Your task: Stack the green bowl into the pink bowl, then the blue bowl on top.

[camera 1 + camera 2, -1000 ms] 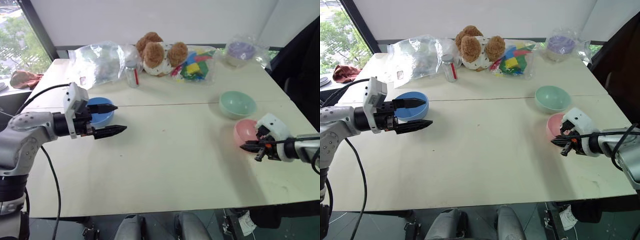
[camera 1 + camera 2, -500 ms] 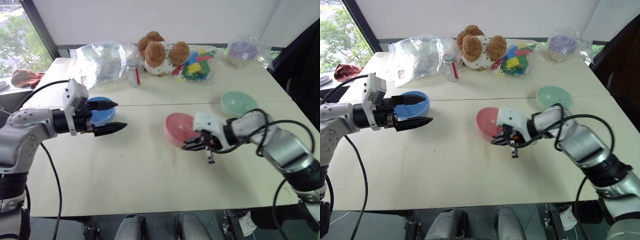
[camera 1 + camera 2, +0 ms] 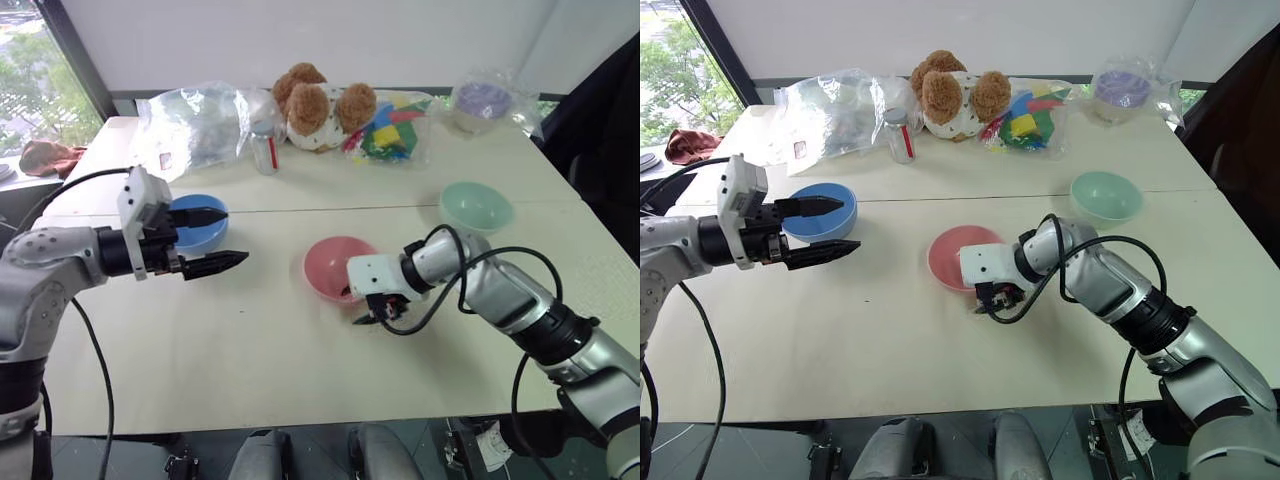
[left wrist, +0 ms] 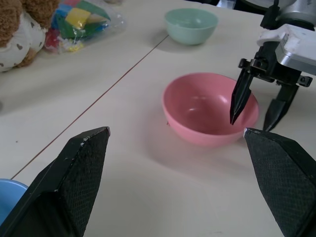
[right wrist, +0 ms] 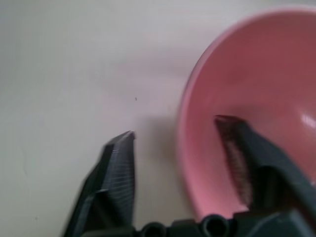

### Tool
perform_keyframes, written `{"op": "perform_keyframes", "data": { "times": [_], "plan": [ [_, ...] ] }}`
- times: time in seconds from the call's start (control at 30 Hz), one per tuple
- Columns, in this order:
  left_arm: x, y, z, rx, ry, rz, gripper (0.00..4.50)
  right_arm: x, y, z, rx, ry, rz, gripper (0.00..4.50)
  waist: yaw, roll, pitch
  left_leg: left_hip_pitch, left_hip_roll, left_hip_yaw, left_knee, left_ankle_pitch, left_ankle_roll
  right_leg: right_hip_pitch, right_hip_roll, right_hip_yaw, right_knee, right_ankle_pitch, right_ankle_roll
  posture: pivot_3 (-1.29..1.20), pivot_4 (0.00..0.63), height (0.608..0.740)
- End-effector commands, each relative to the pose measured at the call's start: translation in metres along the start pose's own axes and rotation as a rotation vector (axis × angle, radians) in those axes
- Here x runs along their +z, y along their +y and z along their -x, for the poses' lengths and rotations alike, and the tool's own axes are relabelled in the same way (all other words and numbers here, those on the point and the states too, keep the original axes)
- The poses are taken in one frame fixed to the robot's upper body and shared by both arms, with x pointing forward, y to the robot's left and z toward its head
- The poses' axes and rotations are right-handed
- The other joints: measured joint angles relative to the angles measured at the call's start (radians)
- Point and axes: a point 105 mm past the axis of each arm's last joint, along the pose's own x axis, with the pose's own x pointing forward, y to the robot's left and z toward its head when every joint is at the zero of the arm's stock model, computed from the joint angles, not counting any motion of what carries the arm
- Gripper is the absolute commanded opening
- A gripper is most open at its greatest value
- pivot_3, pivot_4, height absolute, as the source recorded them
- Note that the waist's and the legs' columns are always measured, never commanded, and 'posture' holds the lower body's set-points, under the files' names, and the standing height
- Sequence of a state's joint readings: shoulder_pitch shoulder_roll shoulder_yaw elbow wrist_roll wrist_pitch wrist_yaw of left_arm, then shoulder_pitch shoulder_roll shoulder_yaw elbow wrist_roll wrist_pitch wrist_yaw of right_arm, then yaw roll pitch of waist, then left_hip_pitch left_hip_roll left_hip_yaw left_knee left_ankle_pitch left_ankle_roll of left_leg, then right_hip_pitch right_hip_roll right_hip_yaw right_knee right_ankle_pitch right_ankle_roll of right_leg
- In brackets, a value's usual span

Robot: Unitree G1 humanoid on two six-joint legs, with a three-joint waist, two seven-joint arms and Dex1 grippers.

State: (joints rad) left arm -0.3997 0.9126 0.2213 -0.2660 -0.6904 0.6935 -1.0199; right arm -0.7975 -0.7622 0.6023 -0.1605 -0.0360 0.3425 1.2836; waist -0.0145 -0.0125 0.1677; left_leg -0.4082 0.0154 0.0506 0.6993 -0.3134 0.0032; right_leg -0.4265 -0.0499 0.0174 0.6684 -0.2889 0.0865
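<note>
The two black fingers of the right gripper [image 4: 256, 111] are seen spread apart astride the near rim of the pink bowl [image 3: 335, 266], one finger inside the bowl and the other outside it above the table [image 3: 300, 350]; the rim is not pinched between them. In the head views this gripper points downward at the centre of the frame, at the lower right edge of the bowl. The pink bowl is set upright on the table, just below the seam that runs across the tabletop.

The fingers of the left gripper [image 3: 212, 240] are held wide apart, with nothing between them. The gripper is found at the left of the frame, held roughly level and pointed toward the centre. The blue bowl [image 3: 198, 221] lies just behind its fingers, upright on the table, partly hidden by the upper finger.

The green bowl [image 3: 476, 207] is seen upright at the right of the frame, above and to the right of the pink bowl and well apart from it.

Along the top of the frame, at the far edge of the table, a crumpled clear plastic bag [image 3: 195, 125], a small clear bottle [image 3: 264, 150], a brown teddy bear [image 3: 318, 105], a bag of coloured blocks [image 3: 392, 132] and a wrapped lavender bowl [image 3: 483, 102] are lined up from left to right.
</note>
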Motion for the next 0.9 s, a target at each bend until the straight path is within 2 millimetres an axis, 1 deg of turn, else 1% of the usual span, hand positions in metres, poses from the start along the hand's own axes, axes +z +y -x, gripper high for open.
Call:
{"op": "perform_keyframes", "data": {
  "times": [0.03,0.07,0.1,0.13,0.17,0.2,0.23,0.27,0.33,0.4,0.47,0.53,0.67,0.77,0.8,0.83,0.87,0.9],
  "plan": [
    [0.013,-0.002,0.004,0.004,-0.027,-0.042,4.50,0.021,-0.021,0.042,-0.111,-0.071,0.002,4.45,0.002,0.000,0.000,0.000,0.000,0.000,0.000,0.000,0.000,0.000,0.000,0.000,0.000,0.000,0.000,0.00,0.150,0.740],
    [0.012,-0.002,0.004,0.002,-0.027,-0.042,4.50,0.023,-0.027,0.054,-0.148,-0.091,-0.029,4.45,0.003,0.000,0.000,0.000,0.000,0.000,0.000,0.000,0.000,0.000,0.000,0.000,0.000,0.000,0.000,0.00,0.150,0.740],
    [0.013,-0.002,0.003,-0.001,-0.028,-0.041,4.50,0.019,-0.035,0.069,-0.202,-0.092,-0.063,4.45,0.003,0.000,0.000,0.000,0.000,0.000,0.000,0.000,0.000,0.000,-0.001,0.000,0.000,0.000,0.000,0.00,0.150,0.740],
    [0.013,-0.002,0.002,-0.003,-0.029,-0.041,4.50,0.014,-0.042,0.083,-0.252,-0.086,-0.099,4.45,0.003,0.000,0.000,0.000,0.000,0.000,0.000,0.000,0.000,0.000,-0.001,0.000,0.000,0.000,0.000,0.00,0.150,0.740],
    [0.012,-0.002,0.001,-0.006,-0.030,-0.042,4.50,0.004,-0.050,0.098,-0.310,-0.067,-0.141,4.45,0.003,0.000,0.000,0.000,0.000,0.000,0.000,0.000,0.000,0.000,-0.001,0.000,0.000,0.000,0.000,0.00,0.150,0.740],
    [0.013,-0.001,0.000,-0.010,-0.034,-0.042,4.50,-0.014,-0.057,0.115,-0.382,-0.032,-0.206,4.45,0.004,0.000,0.000,0.000,0.000,0.000,0.000,0.000,0.000,0.000,-0.001,0.000,0.000,0.000,0.000,0.00,0.150,0.740],
    [0.013,-0.001,-0.001,-0.012,-0.036,-0.042,4.50,-0.027,-0.061,0.126,-0.426,-0.010,-0.249,4.45,0.005,0.000,0.000,0.000,0.000,0.000,0.000,0.000,0.000,0.001,-0.001,-0.001,-0.001,0.000,0.000,0.00,0.150,0.740],
    [0.013,-0.001,-0.002,-0.015,-0.038,-0.043,4.50,-0.047,-0.064,0.137,-0.483,0.038,-0.308,4.45,0.005,-0.001,0.000,0.000,-0.001,0.000,0.000,0.000,0.000,0.001,-0.001,-0.001,-0.001,0.000,0.000,0.00,0.150,0.740],
    [0.013,0.000,-0.004,-0.018,-0.041,-0.045,4.50,-0.083,-0.066,0.150,-0.560,0.140,-0.388,4.45,0.003,-0.001,-0.001,0.000,-0.001,0.000,0.000,0.000,0.000,0.002,-0.002,-0.001,-0.002,0.000,0.000,0.00,0.150,0.740],
    [0.013,0.001,-0.005,-0.019,-0.042,-0.046,4.50,-0.104,-0.065,0.154,-0.593,0.201,-0.419,4.45,-0.001,-0.001,0.000,0.000,-0.001,0.001,0.000,0.000,0.000,0.001,-0.001,0.000,-0.001,0.000,0.000,0.00,0.150,0.740],
    [0.013,0.002,-0.006,-0.022,-0.044,-0.051,4.50,-0.136,-0.063,0.155,-0.637,0.296,-0.483,4.45,-0.008,0.000,0.000,0.000,-0.001,0.002,-0.001,0.000,0.000,0.000,-0.001,0.001,-0.001,0.000,0.000,0.00,0.150,0.740],
    [0.014,0.003,-0.007,-0.024,-0.046,-0.053,4.50,-0.156,-0.060,0.150,-0.653,0.323,-0.554,4.45,-0.010,0.000,0.000,0.001,0.000,0.003,-0.002,0.001,-0.002,-0.001,0.001,0.002,0.000,0.000,0.000,0.00,0.150,0.740],
    [0.014,0.003,-0.007,-0.023,-0.048,-0.057,4.50,-0.173,-0.060,0.138,-0.663,0.325,-0.619,4.45,-0.021,0.000,0.000,0.000,0.000,0.003,-0.002,0.003,-0.005,-0.001,0.001,0.003,0.000,0.000,0.000,0.00,0.150,0.740],
    [0.014,0.003,-0.007,-0.019,-0.046,-0.058,4.50,-0.179,-0.062,0.128,-0.663,0.292,-0.679,4.45,-0.027,0.000,0.000,0.000,0.000,0.003,-0.001,0.003,-0.006,-0.001,0.001,0.003,0.001,0.000,0.000,0.00,0.150,0.740],
    [0.013,0.003,-0.006,-0.017,-0.045,-0.058,4.50,-0.182,-0.062,0.127,-0.662,0.308,-0.676,4.45,-0.028,0.000,0.000,0.000,0.000,0.003,-0.001,0.003,-0.006,-0.001,0.001,0.003,0.001,0.000,0.000,0.00,0.150,0.740],
    [0.013,0.003,-0.006,-0.015,-0.044,-0.059,4.50,-0.184,-0.062,0.126,-0.661,0.318,-0.671,3.92,-0.028,0.000,0.000,0.000,0.000,0.003,-0.001,0.004,-0.006,-0.001,0.001,0.003,0.001,0.000,0.000,0.00,0.150,0.740],
    [0.013,0.003,-0.006,-0.014,-0.044,-0.059,4.50,-0.185,-0.063,0.126,-0.661,0.325,-0.667,3.60,-0.028,0.000,0.000,0.000,0.000,0.003,-0.001,0.004,-0.006,-0.001,0.001,0.003,0.001,0.000,0.000,0.00,0.150,0.740],
    [0.013,0.003,-0.005,-0.012,-0.043,-0.059,4.50,-0.183,-0.065,0.126,-0.661,0.319,-0.660,3.03,-0.027,0.000,0.000,0.000,0.000,0.003,-0.002,0.004,-0.006,-0.001,0.001,0.003,0.001,0.000,0.000,0.00,0.150,0.740]
  ]
}}
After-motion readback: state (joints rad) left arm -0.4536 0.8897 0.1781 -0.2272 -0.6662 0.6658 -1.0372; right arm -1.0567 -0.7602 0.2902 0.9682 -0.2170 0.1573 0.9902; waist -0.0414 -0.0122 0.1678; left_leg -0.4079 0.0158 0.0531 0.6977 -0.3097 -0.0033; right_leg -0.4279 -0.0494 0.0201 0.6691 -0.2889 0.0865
